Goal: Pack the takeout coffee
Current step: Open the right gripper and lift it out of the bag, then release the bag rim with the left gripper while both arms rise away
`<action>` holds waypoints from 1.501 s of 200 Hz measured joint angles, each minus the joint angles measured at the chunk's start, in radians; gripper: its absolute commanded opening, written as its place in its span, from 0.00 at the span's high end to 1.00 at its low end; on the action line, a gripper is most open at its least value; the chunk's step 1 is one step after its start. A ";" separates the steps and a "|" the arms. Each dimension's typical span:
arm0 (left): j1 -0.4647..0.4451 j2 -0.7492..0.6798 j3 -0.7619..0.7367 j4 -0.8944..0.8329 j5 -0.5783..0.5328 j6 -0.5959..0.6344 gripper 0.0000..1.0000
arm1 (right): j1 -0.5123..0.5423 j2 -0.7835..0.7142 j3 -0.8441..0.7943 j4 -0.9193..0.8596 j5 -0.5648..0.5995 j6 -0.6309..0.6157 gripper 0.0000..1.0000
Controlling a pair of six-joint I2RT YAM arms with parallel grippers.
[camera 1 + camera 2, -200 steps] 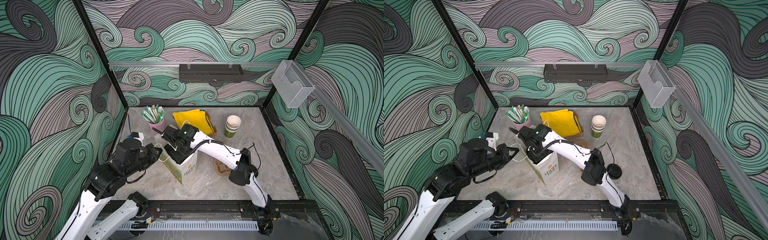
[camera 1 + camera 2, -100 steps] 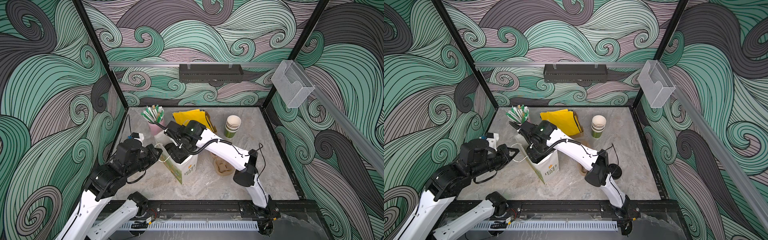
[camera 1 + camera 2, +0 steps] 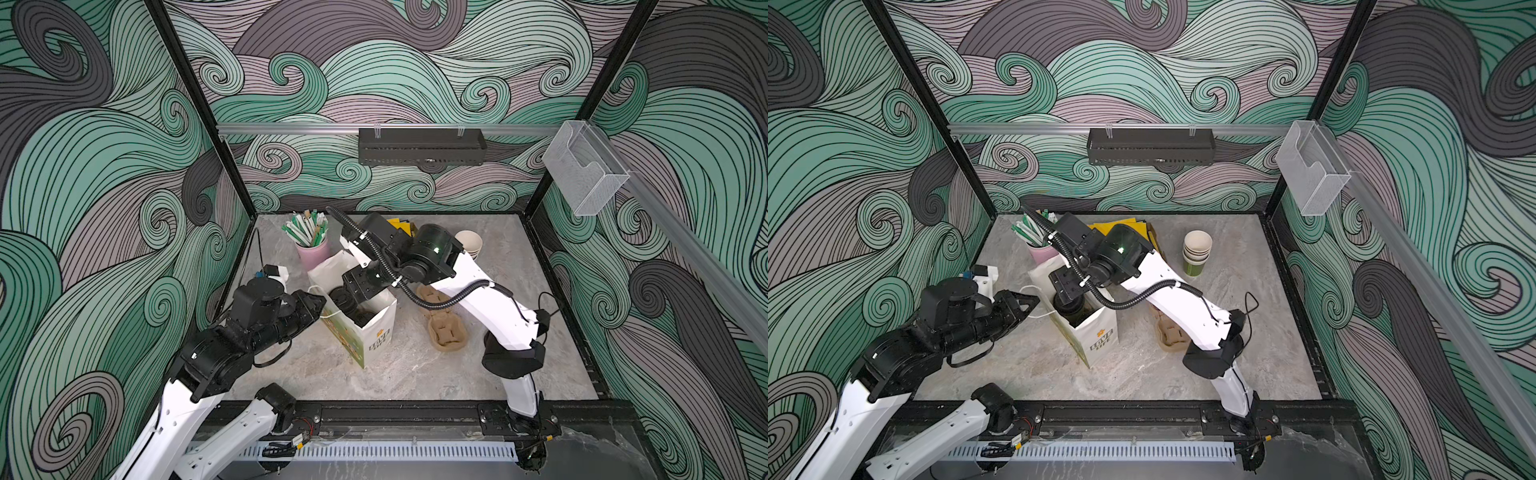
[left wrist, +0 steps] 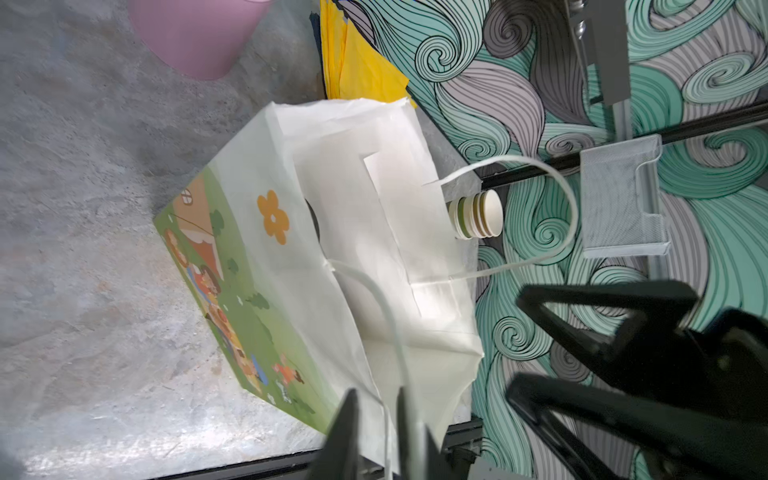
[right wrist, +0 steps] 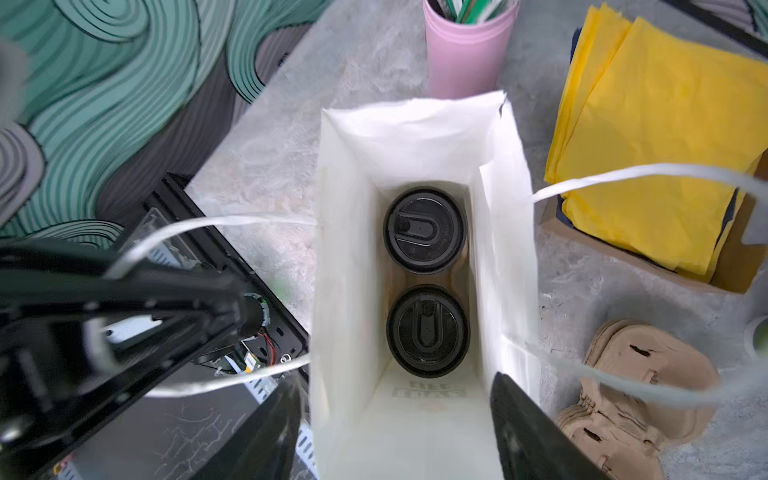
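Already the takeout coffee (image 5: 428, 330) stands upright at the bottom of the white paper bag (image 5: 353, 249), black lid up and close beside a second lidded cup (image 5: 424, 230). From these pictures the packing itself looks done. The right gripper (image 5: 397, 376) hangs over the bag's mouth with its jaws spread wide and nothing between them. Both fingers are above the bag, one close to the far handle (image 5: 623, 174). The left gripper (image 4: 376, 392) is at the near handle (image 4: 390, 332) with its jaws a little apart. The strip runs between them, apparently loose rather than pinched. The likely trouble is in the way out. If the right arm rises at a slant, a finger could hook a handle loop and drag the light bag over, tipping both cups. A pull from the left side with the strip caught between its fingers could tilt the bag the same way.
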 measured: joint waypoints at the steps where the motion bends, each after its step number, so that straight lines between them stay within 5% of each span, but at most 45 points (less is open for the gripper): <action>1: 0.000 0.000 0.000 0.000 0.000 0.000 0.51 | 0.000 -0.004 -0.003 0.003 0.000 -0.001 0.29; 35: 0.000 0.009 0.138 -0.087 -0.056 0.053 0.29 | 0.006 -0.297 -0.283 0.175 0.067 -0.025 0.26; 73: 0.000 0.047 0.432 -0.220 -0.216 0.153 0.27 | -0.021 -0.657 -0.775 0.473 0.245 0.000 0.28; 105: 0.003 0.192 0.571 -0.255 -0.335 0.267 0.26 | -0.156 -0.783 -1.033 0.646 0.312 0.099 0.31; 137: 0.093 0.495 0.699 -0.216 -0.324 0.398 0.27 | -0.279 -0.738 -1.044 0.658 0.301 0.158 0.32; 193: 0.335 0.859 0.763 -0.111 -0.083 0.558 0.38 | -0.382 -0.595 -0.924 0.535 0.163 0.171 0.34; 236: 0.354 1.071 0.945 -0.140 -0.075 0.687 0.47 | -0.405 -0.573 -0.907 0.468 0.100 0.201 0.36; 300: 0.354 1.264 1.028 -0.164 -0.159 0.784 0.58 | -0.405 -0.579 -0.907 0.421 0.081 0.227 0.38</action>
